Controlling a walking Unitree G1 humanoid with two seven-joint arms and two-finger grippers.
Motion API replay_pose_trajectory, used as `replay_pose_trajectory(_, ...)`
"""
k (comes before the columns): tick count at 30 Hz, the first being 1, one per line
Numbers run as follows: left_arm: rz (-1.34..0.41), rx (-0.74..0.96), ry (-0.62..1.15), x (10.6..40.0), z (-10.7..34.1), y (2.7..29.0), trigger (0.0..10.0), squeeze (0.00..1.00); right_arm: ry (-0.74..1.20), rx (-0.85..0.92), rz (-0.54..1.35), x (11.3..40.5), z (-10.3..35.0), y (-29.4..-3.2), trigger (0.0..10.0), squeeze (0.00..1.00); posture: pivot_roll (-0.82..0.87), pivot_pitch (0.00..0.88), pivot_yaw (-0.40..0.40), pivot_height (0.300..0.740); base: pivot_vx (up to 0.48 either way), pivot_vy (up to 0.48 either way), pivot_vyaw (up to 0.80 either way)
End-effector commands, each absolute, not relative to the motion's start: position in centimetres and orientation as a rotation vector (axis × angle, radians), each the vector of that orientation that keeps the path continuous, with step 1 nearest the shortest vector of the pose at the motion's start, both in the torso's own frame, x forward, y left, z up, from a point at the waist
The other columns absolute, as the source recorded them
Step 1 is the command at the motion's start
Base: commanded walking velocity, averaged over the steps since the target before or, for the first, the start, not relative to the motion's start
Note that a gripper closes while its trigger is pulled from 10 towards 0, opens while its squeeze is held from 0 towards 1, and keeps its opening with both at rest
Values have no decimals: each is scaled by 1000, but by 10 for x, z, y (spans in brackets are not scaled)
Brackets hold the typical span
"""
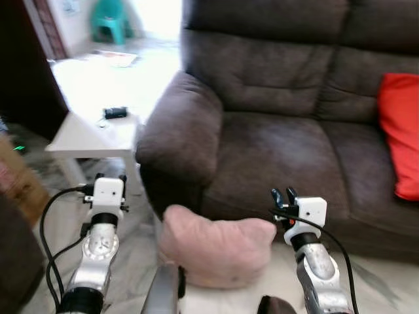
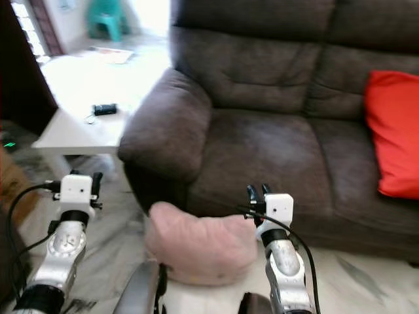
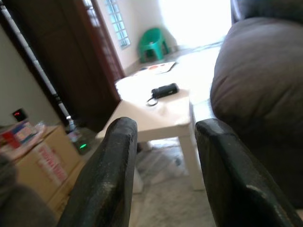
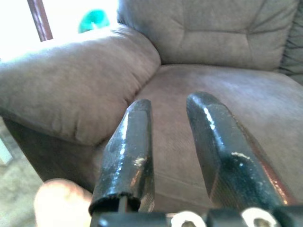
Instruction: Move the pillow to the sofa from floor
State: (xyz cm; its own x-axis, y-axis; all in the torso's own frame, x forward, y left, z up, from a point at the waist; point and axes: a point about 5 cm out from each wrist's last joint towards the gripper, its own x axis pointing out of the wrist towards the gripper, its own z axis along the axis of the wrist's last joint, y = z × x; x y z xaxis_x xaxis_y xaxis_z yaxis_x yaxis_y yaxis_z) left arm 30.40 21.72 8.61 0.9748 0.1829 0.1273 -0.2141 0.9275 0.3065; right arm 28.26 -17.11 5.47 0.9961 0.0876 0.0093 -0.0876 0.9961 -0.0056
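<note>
A pale pink pillow (image 1: 216, 252) lies on the tiled floor against the front of the dark brown sofa (image 1: 275, 150), below its left armrest. My right gripper (image 1: 283, 194) is raised just past the pillow's upper right corner and points at the seat cushion. Its fingers (image 4: 137, 142) are open with nothing between them, and a corner of the pillow (image 4: 59, 201) shows beside them. My left gripper (image 1: 110, 176) is up to the left of the pillow, apart from it, open and empty. It faces the white side table (image 3: 156, 116).
A red cushion (image 1: 399, 134) leans at the right end of the sofa seat. The small white table (image 1: 91, 137) left of the armrest carries a black object (image 1: 116, 112). Cardboard boxes (image 3: 33, 161) stand at far left. A green stool (image 1: 110, 19) is far behind.
</note>
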Motion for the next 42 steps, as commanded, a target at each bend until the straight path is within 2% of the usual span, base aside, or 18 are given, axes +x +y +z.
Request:
replay_pose_trajectory(1, 175, 304, -95, 307, 86, 209, 10000, 0, 0, 0, 68, 280, 52, -177, 10000, 0, 36, 0, -59, 583, 0, 0, 0)
replay_pose_trajectory(10, 158, 297, -89, 308, 85, 207, 10000, 0, 0, 4, 61, 282, 53, -178, 10000, 0, 35, 0, -57, 583, 0, 0, 0)
replay_pose_trajectory(17, 40, 250, -45, 307, 75, 193, 10000, 0, 24, 17, 29, 279, 47, -181, 10000, 0, 37, 0, -59, 583, 0, 0, 0)
replay_pose_trajectory(32, 104, 263, -90, 304, 80, 199, 10000, 0, 15, 58, -57, 276, 45, -190, 10000, 0, 34, 0, -58, 583, 0, 0, 0)
replay_pose_trajectory(42, 106, 265, -84, 304, 79, 198, 10000, 0, 13, 55, -41, 279, 46, -188, 10000, 0, 37, 0, -61, 529, 0, 0, 0)
